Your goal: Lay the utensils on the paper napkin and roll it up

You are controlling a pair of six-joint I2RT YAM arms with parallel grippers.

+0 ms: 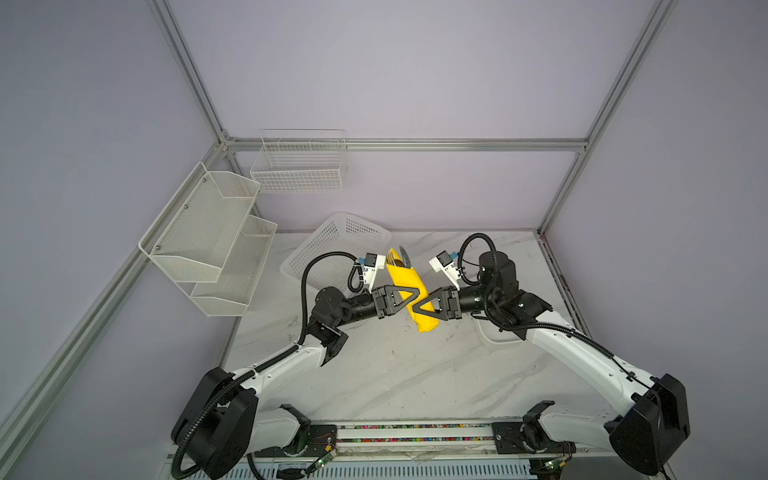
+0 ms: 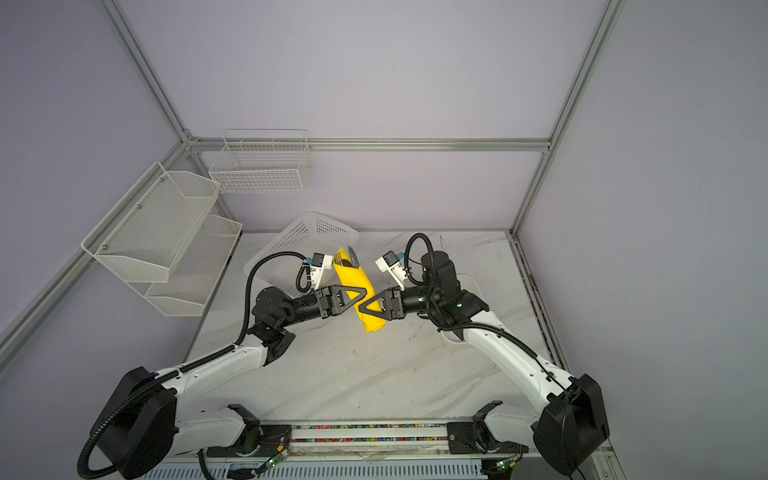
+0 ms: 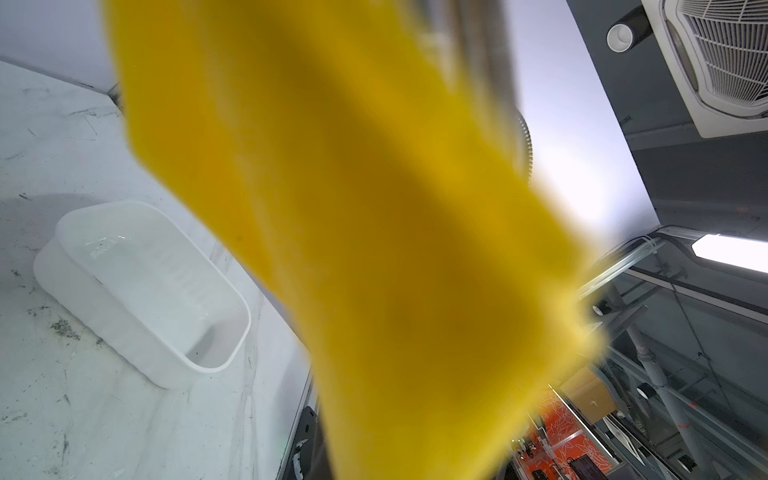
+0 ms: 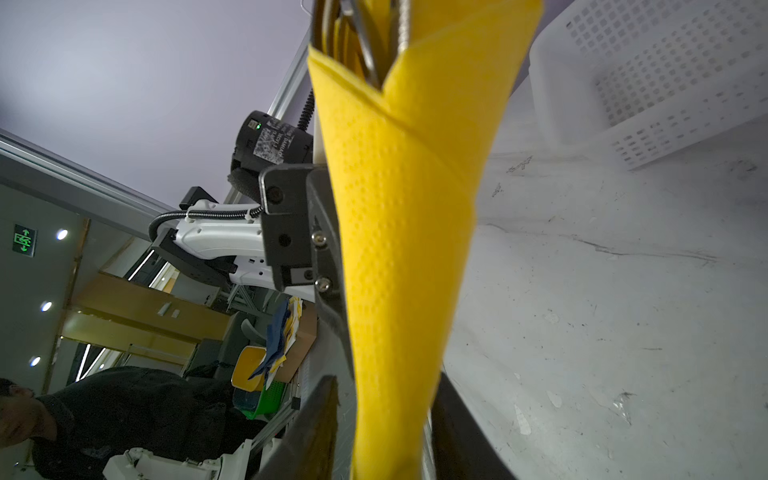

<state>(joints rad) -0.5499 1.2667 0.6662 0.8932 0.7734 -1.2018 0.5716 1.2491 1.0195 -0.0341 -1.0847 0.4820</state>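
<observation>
The paper napkin (image 1: pixel 405 276) (image 2: pixel 349 276) is a yellow roll held in the air over the middle of the table, tilted away from me. The utensils (image 1: pixel 401 257) (image 2: pixel 348 257) stick their silver tops out of its far end, and these also show in the right wrist view (image 4: pixel 374 41). My left gripper (image 1: pixel 411 293) (image 2: pixel 357 292) is shut on the roll's middle. The napkin (image 3: pixel 374 249) fills the left wrist view and hides the jaws there. My right gripper (image 1: pixel 417 309) (image 2: pixel 365 309) (image 4: pixel 386 415) is closing around the lower part of the napkin (image 4: pixel 407 208), jaws still part open.
A white perforated basket (image 1: pixel 332 249) (image 4: pixel 665 83) leans at the back behind the left arm. A white tray (image 1: pixel 494 336) (image 3: pixel 145 291) lies on the marble table under the right arm. Mesh shelves (image 1: pixel 208 241) hang on the left wall and a wire basket (image 1: pixel 299 166) hangs at the back.
</observation>
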